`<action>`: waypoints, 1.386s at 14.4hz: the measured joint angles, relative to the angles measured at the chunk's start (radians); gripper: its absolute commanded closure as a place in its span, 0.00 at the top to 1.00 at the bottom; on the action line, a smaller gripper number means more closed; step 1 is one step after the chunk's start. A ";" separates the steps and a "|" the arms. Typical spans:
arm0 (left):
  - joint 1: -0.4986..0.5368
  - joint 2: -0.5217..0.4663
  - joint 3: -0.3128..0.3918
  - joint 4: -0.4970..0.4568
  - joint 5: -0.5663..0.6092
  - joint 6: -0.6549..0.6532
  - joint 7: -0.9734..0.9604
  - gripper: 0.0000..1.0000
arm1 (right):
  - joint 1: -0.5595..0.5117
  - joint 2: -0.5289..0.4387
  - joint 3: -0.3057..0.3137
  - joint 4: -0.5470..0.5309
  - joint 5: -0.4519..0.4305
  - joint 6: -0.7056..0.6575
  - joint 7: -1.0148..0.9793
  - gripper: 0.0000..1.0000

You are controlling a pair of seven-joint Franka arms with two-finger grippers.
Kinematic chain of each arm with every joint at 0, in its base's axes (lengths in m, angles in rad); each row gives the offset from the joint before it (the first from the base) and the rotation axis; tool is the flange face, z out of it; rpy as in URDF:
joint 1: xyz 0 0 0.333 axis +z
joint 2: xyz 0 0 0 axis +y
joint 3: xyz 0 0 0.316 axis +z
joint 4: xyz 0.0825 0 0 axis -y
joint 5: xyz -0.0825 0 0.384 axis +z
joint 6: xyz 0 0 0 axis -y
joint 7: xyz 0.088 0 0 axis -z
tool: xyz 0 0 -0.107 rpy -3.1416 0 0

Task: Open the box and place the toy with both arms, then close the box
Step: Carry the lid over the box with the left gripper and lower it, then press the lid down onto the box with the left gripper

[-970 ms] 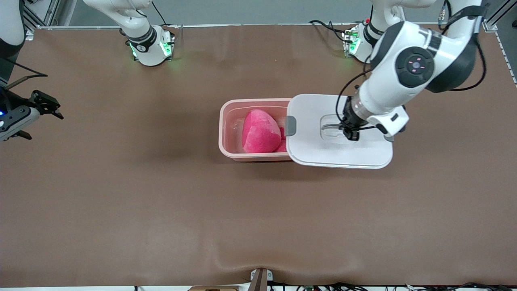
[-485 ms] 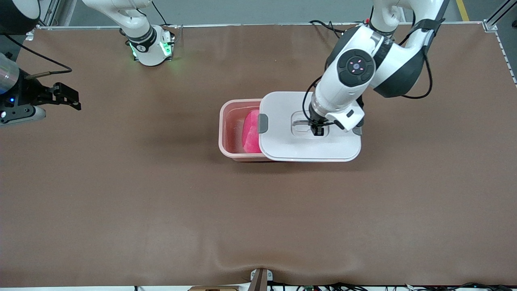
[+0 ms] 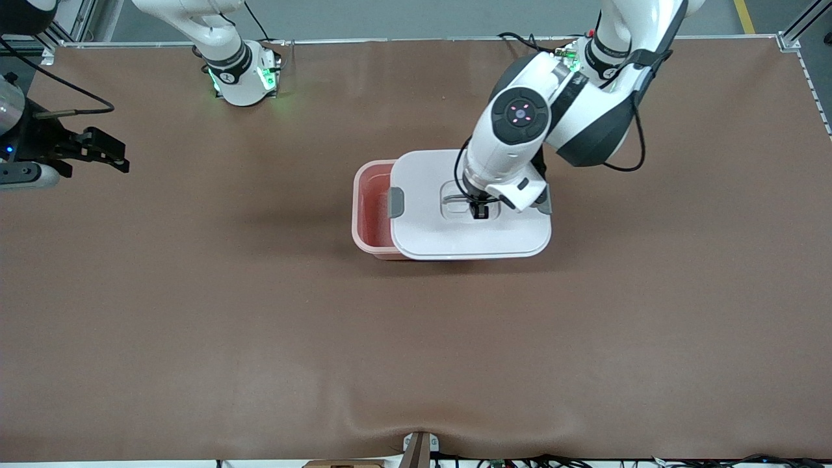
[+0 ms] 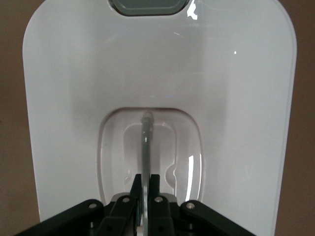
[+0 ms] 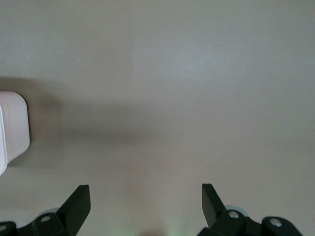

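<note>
The box's pale pink tub (image 3: pixel 366 214) stands mid-table. Its white lid (image 3: pixel 455 237) hangs over most of the tub and leaves a strip uncovered toward the right arm's end. My left gripper (image 3: pixel 480 212) is shut on the thin handle (image 4: pixel 145 142) in the lid's recessed centre. In the left wrist view the lid (image 4: pixel 157 73) fills the picture, with a grey clip (image 4: pixel 147 6) at its end. The toy is hidden under the lid. My right gripper (image 3: pixel 116 155) waits open over bare table at the right arm's end, with nothing between its fingers (image 5: pixel 78 201).
A brown mat (image 3: pixel 260 325) covers the table. Both arm bases (image 3: pixel 240 78) stand along the table edge farthest from the front camera. A grey clip (image 3: pixel 395 202) sits on the lid's end over the tub. A corner of the box (image 5: pixel 12 123) shows in the right wrist view.
The left arm has carried the lid toward the right arm's end, over the tub, and the toy has gone from sight. The right gripper has shifted slightly inward and stayed open.
</note>
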 measured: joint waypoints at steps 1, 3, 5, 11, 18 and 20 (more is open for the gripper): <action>-0.016 0.011 0.000 0.005 0.013 0.016 -0.031 0.00 | -0.001 0.000 -0.002 0.009 0.003 -0.001 0.010 1.00; -0.046 0.033 0.000 0.010 0.030 0.043 -0.074 0.00 | -0.003 -0.002 -0.005 0.019 0.020 -0.019 0.062 1.00; -0.070 0.052 0.000 0.011 0.032 0.072 -0.094 0.00 | -0.006 -0.007 -0.018 0.020 0.026 -0.041 0.108 1.00; -0.135 0.097 0.001 0.012 0.066 0.138 -0.148 0.00 | -0.012 -0.012 -0.078 0.061 0.030 -0.026 0.115 1.00; -0.150 0.112 0.006 0.012 0.068 0.147 -0.192 0.00 | -0.012 -0.006 -0.109 0.066 0.029 0.002 0.048 1.00; -0.150 0.113 0.006 0.011 0.068 0.147 -0.199 0.00 | -0.011 -0.004 -0.112 0.063 0.029 0.005 0.044 1.00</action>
